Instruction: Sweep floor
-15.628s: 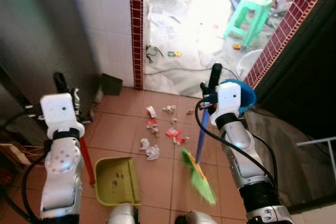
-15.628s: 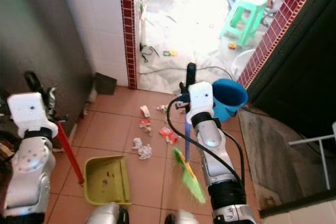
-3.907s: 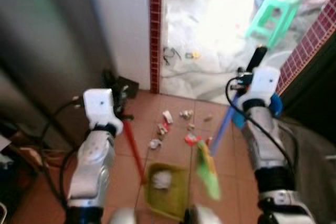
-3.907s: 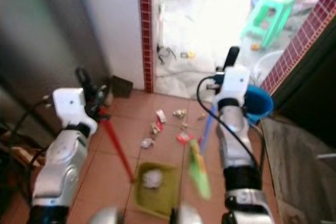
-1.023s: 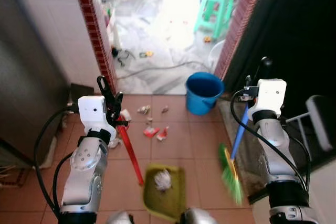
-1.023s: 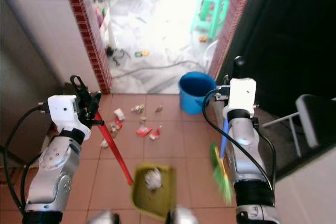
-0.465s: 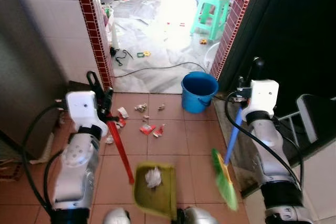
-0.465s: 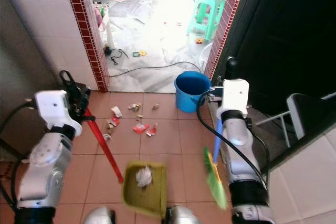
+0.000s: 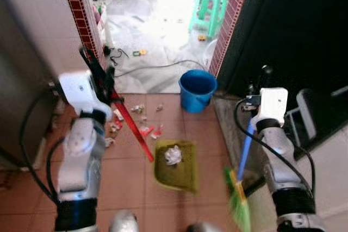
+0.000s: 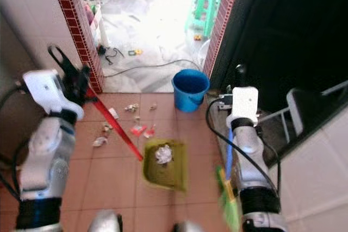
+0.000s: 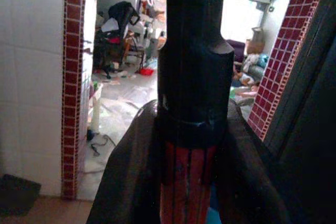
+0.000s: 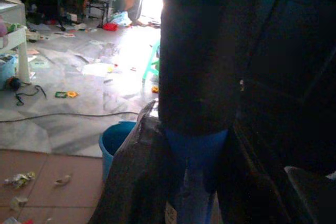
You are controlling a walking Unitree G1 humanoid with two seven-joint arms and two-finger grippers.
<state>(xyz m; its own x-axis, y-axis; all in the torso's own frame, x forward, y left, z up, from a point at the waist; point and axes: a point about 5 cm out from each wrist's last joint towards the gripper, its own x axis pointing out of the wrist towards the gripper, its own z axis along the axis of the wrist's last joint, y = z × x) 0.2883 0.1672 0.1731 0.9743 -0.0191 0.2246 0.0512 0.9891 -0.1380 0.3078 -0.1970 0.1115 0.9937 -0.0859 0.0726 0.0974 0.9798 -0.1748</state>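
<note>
Dustpan half-loaded, more litter waiting on the tiles

The left pincer is clamped on the red handle of the green dustpan, held on a slant so the pan hangs clear of the floor with one crumpled paper wad inside; the right pincer grips the blue shaft of the broom, its green bristles off to the robot's right – apparently drawn clear of the pan. Scattered scraps (wrappers, bits of paper) lie near the brick pillar, between the left arm and the blue bucket – likely the next target
</note>
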